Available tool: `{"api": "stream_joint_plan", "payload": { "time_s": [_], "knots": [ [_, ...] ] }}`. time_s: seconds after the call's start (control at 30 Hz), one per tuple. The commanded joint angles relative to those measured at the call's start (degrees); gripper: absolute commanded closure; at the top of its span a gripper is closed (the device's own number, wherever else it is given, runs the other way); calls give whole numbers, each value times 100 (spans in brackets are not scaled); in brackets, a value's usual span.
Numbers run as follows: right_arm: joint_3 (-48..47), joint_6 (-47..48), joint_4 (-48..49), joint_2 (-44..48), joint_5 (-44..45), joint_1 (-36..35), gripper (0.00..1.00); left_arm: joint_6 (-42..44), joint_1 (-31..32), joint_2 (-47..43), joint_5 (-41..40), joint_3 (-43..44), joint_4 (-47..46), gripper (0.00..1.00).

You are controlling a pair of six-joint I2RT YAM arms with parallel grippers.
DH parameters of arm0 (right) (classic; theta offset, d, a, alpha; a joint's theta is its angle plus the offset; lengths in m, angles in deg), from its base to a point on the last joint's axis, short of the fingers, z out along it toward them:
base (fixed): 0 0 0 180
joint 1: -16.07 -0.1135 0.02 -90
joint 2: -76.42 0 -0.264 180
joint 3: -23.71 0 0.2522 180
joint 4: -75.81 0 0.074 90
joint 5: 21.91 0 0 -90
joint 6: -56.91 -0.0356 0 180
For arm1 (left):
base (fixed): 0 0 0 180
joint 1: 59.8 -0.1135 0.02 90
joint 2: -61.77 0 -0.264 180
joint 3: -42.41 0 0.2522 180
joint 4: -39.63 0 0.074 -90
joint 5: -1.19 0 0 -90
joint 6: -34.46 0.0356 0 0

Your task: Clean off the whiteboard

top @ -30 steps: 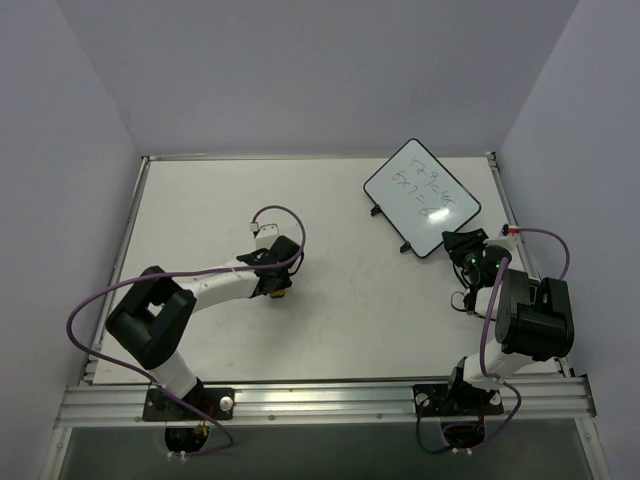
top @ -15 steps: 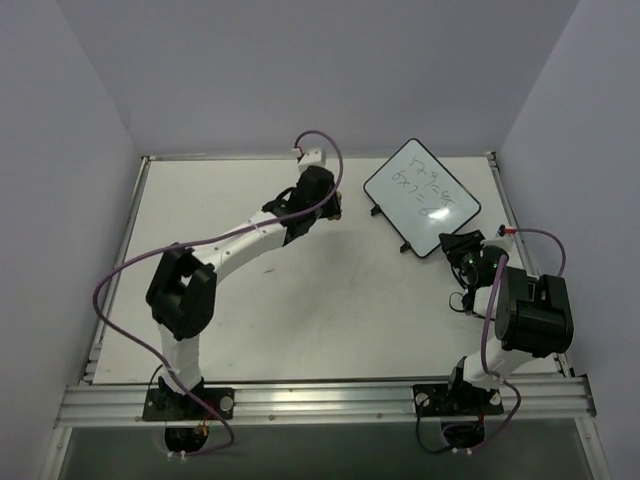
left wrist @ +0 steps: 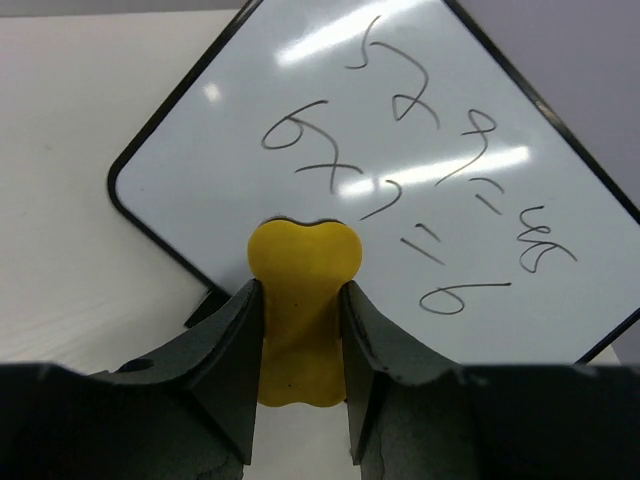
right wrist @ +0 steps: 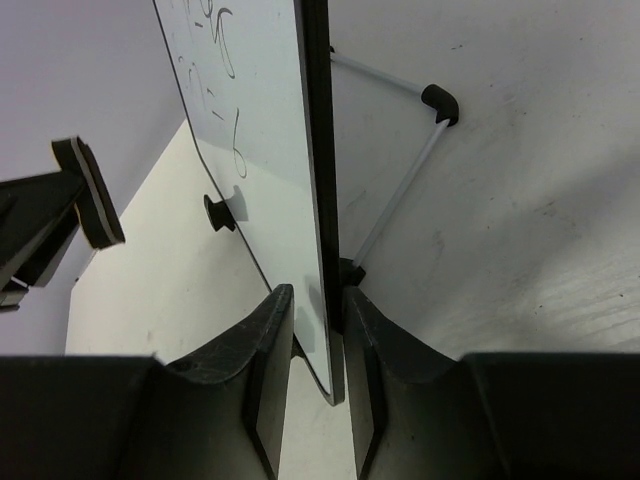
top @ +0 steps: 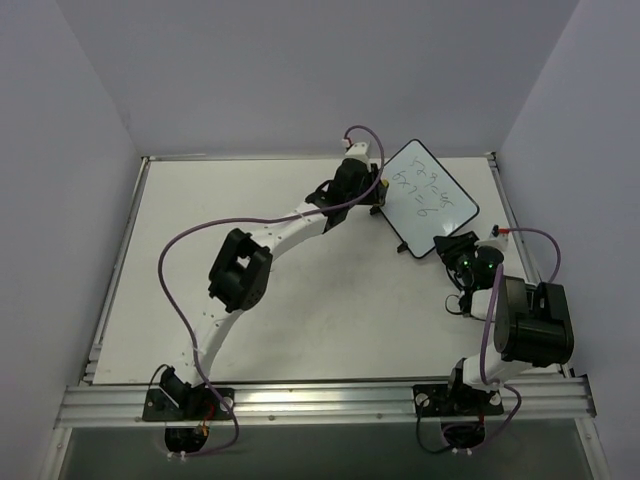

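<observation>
The whiteboard (top: 420,195) stands tilted at the back right of the table, with dark handwritten figures on its face (left wrist: 400,150). My left gripper (top: 372,190) is at the board's left corner, shut on a yellow eraser (left wrist: 303,300). The eraser's rounded end sits just over the board's lower-left edge. My right gripper (top: 452,245) straddles the board's near corner. In the right wrist view the board (right wrist: 250,150) runs edge-on between the fingers of this gripper (right wrist: 318,295), which are still part open around its edge.
A thin wire stand (right wrist: 400,190) with black feet props the board from behind. The white table (top: 200,220) is walled in by pale purple panels. An aluminium rail (top: 320,400) runs along the near edge by both arm bases.
My left arm swung from the table's middle up and right to the whiteboard's left corner, carrying the eraser. My right gripper's jaws narrowed a little on the board's corner.
</observation>
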Motion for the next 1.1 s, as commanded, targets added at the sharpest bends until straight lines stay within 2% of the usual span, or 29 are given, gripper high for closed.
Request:
{"api": "stream_joint_plan", "payload": {
  "time_s": [0.0, 0.2, 0.33, 0.47, 0.63, 0.9, 1.07],
  "knots": [
    [-63, 206, -329, 424, 146, -50, 77, 241, 192, 327, 332, 889, -654, 98],
    [-125, 285, -707, 512, 234, -120, 68, 338, 386, 1242, 358, 2479, -31, 98],
    [-81, 294, -759, 556, 296, -129, 65, 83, 421, 1550, 394, 2832, 269, 98],
    [-19, 302, -830, 705, 445, -190, 66, 214, 465, 1682, 359, 2946, 321, 98],
    [-1, 311, -935, 811, 585, -261, 67, 654, 562, 2025, 393, 3913, 735, 98],
    [-45, 294, -997, 785, 735, -322, 70, 1286, 685, 1964, 420, 3747, 867, 98],
    [-11, 276, -1041, 889, 779, -340, 70, 1331, 685, 1798, 333, 3466, 807, 98]
  ]
}}
